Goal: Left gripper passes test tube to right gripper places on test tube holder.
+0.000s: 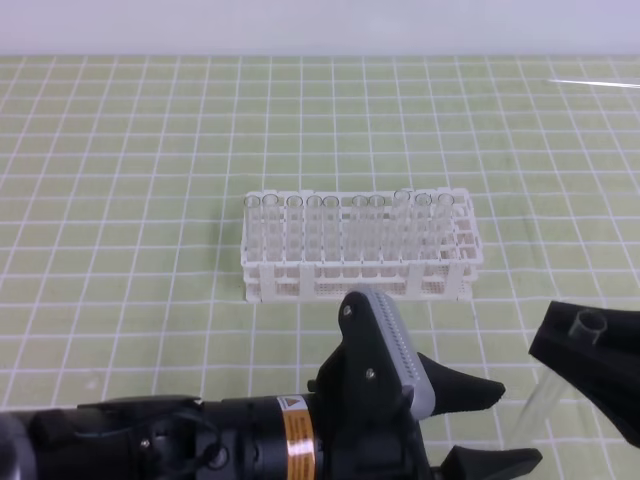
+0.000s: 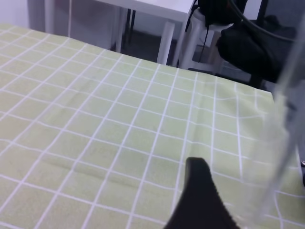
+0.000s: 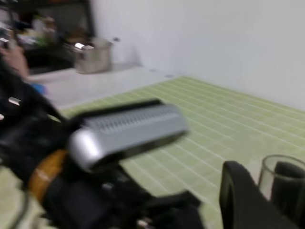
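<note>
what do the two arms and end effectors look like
The left end effector is black with two pointed fingers, a grey ribbed top plate and an orange-yellow label around its thick black arm, with black cable behind. The right end effector shows only as a black angular body at the frame edge.

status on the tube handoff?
Left pincer open, empty. Right pincer shut on test tube. Test tube holder ahead, path clear.

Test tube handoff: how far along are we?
The handoff looks done: the right gripper holds the test tube, and the left gripper stands open and empty. In hand: carrying it. Left: setting it into the rack, which already holds a single row of other tubes.
</note>
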### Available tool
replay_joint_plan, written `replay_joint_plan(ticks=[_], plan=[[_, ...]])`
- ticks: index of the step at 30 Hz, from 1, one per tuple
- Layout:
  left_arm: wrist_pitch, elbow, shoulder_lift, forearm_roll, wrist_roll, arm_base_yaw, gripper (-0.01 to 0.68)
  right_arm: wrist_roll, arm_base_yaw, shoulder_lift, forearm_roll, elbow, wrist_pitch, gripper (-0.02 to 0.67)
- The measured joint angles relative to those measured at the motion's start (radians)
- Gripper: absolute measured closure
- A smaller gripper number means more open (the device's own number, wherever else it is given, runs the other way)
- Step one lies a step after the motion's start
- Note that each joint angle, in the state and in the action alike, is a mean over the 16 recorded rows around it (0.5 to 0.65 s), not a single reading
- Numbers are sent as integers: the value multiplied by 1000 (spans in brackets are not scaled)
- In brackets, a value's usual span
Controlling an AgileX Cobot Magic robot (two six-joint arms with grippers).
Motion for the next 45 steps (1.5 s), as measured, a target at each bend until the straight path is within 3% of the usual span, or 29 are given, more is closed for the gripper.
replay_joint_plan(ticks=[8,17,28,36,45], plan=[[120,0,-58,-1,4,1,631,-59,0,3,0,-32,-101,639],[437,0,-217,-2,-2,2,647,-131,0,94,1,-165,-181,639],[796,0,-444,-4,-61,2,672,-246,2,405,2,-358,-40,639],[925,0,-518,-4,-83,2,673,-329,22,602,2,-474,46,639],[1034,0,-534,-1,-83,1,673,-375,70,710,2,-559,1,639]])
